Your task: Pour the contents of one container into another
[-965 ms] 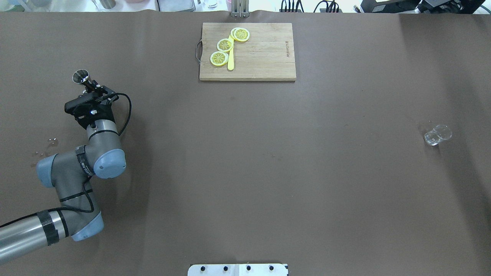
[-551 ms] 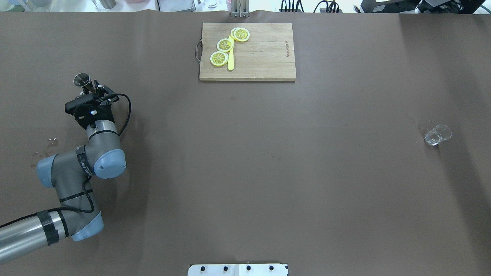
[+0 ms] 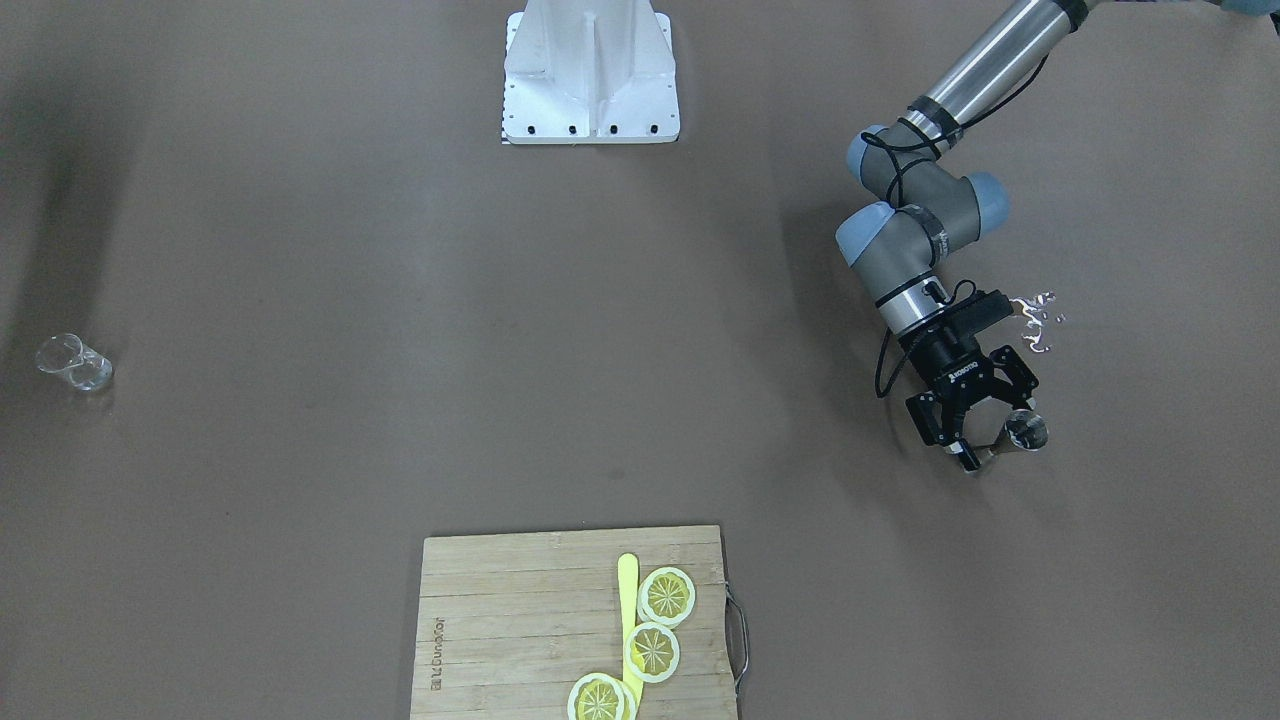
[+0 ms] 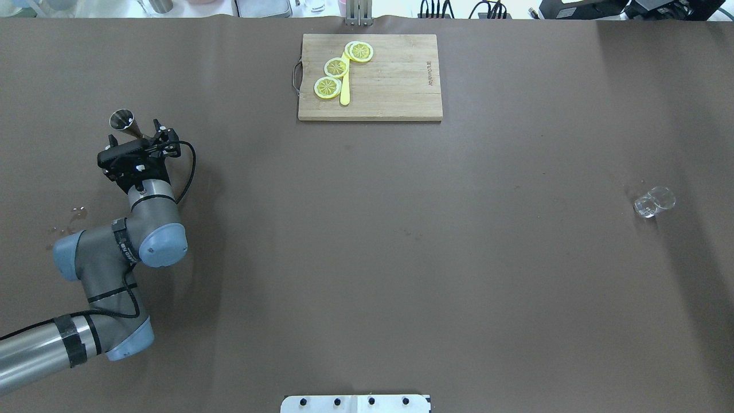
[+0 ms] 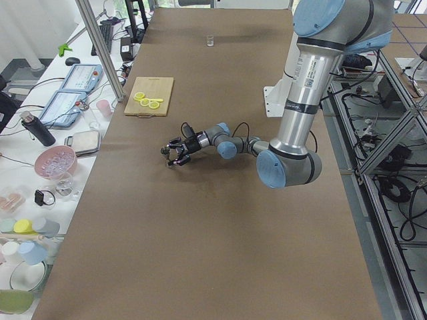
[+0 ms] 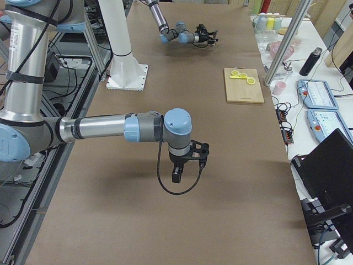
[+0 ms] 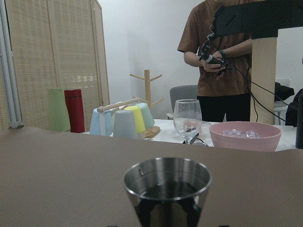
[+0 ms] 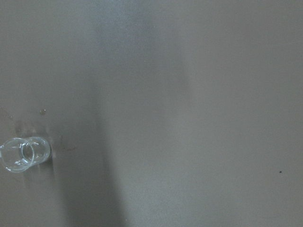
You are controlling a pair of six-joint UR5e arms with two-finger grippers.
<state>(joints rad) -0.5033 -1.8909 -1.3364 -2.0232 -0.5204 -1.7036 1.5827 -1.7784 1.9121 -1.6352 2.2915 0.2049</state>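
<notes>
- Counter (image 4: 367, 258) under a brown sheet; the wooden cutting board (image 4: 395, 80) at its far edge serves as reference.
- Right end effector (image 6: 187, 171): hangs above the counter, much nearer the robot than the cutting board. It is released.
- Clear glass cup (image 4: 654, 202): stands alone, nearer the robot than the cutting board and well apart from it, on the robot's right side.
- Wet droplets (image 4: 77, 212): on the counter beside the left arm, well apart from the cutting board on the robot's left side.
- Left end effector (image 3: 1000, 435): released, jaws spread wide to either side of the steel jigger (image 4: 122, 120), low over the counter.
- Steel jigger: upright, mouth up, between the spread fingers, well apart from the cutting board on the robot's left side and slightly nearer the robot. Contact with either finger cannot be confirmed.
- Cutting board: three lemon slices (image 4: 336, 67) and a yellow utensil (image 4: 344, 92) lie on its half toward the robot's left.
</notes>
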